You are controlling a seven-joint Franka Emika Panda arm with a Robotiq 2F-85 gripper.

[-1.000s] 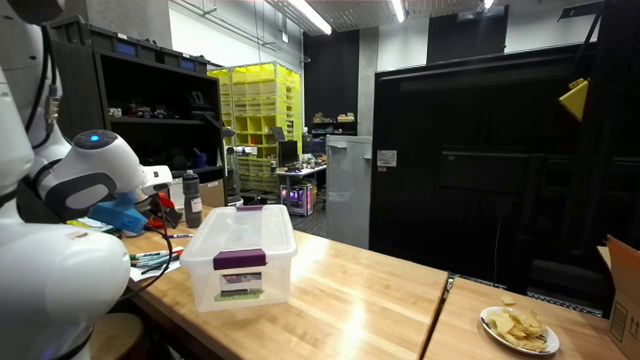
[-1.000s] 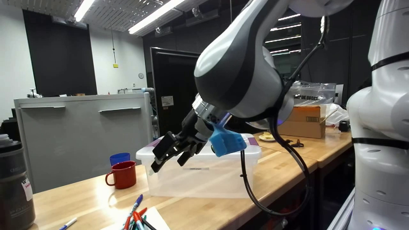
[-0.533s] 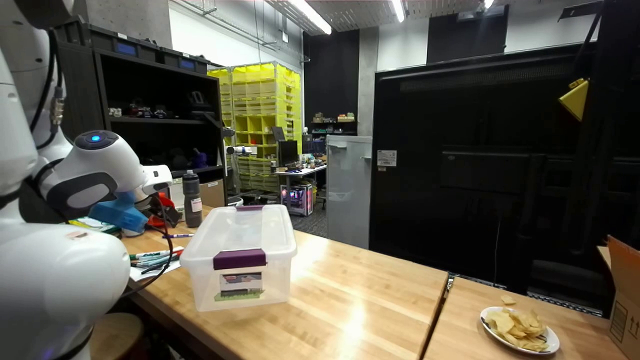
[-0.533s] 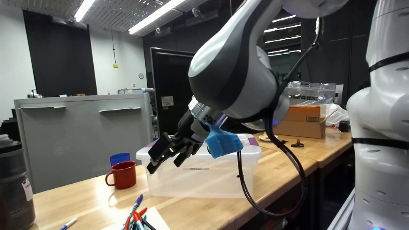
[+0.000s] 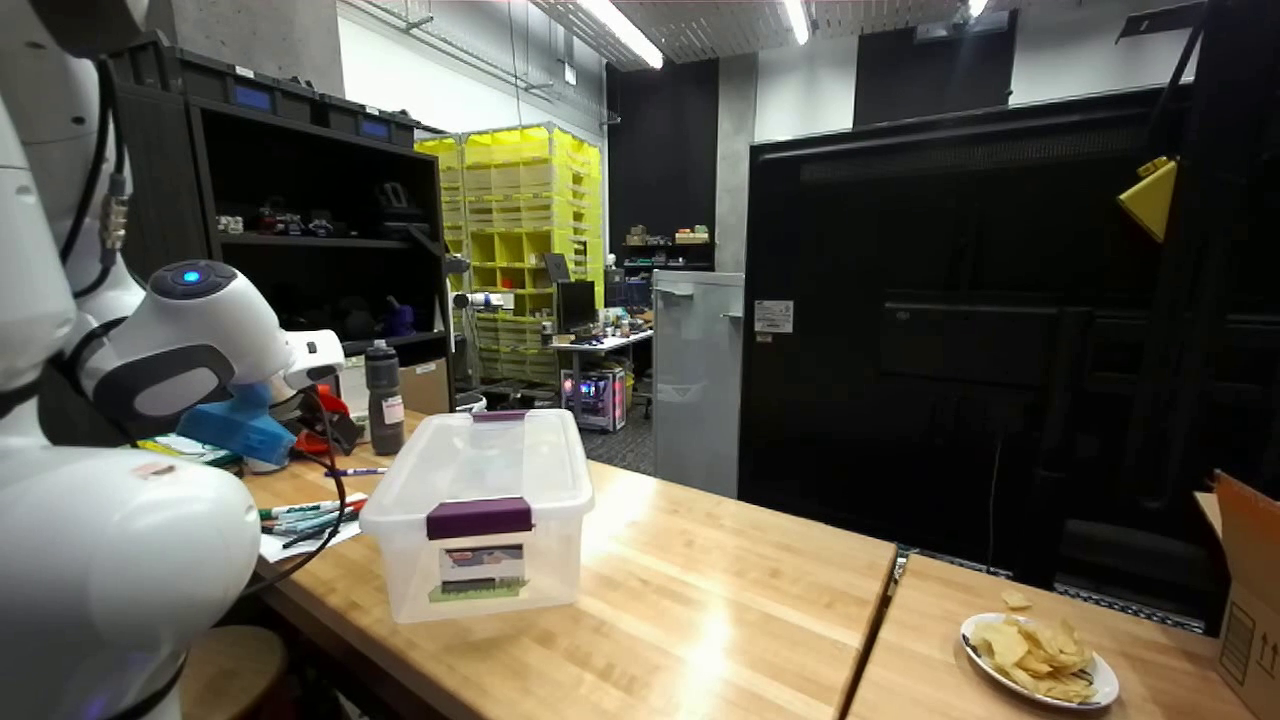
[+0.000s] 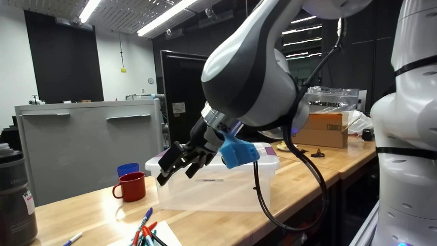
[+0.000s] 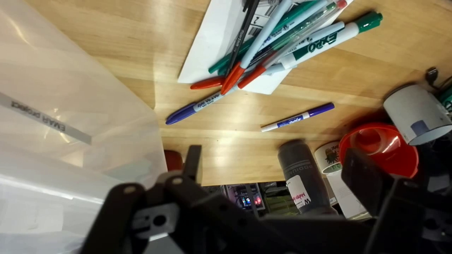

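Note:
My gripper [image 6: 177, 177] is open and holds nothing. It is tilted down in the air above the wooden table, near the clear lidded bin [image 6: 215, 191], which also shows in an exterior view [image 5: 480, 560]. In the wrist view the gripper's fingers [image 7: 279, 164] stand wide apart. A dark bottle [image 7: 300, 173] appears between them, farther off. Several pens and markers [image 7: 261, 46] lie on white paper [image 7: 201, 53]. A purple-and-white marker [image 7: 298, 117] lies apart. A red mug [image 6: 133, 187] and a blue cup [image 6: 128, 169] stand beyond; the mug is mostly hidden in the wrist view.
A red bowl [image 7: 402, 155] and white mugs [image 7: 416, 113] stand beside the bottle. A plate of chips [image 5: 1040, 660] and a cardboard box [image 5: 1255, 600] are on the farther table. Scissors [image 6: 318, 154] lie there too. A cable [image 6: 327, 191] hangs from the arm.
In an exterior view the arm and gripper shifted slightly left and down between one second and half a second ago. Since then they look still. The objects have not moved.

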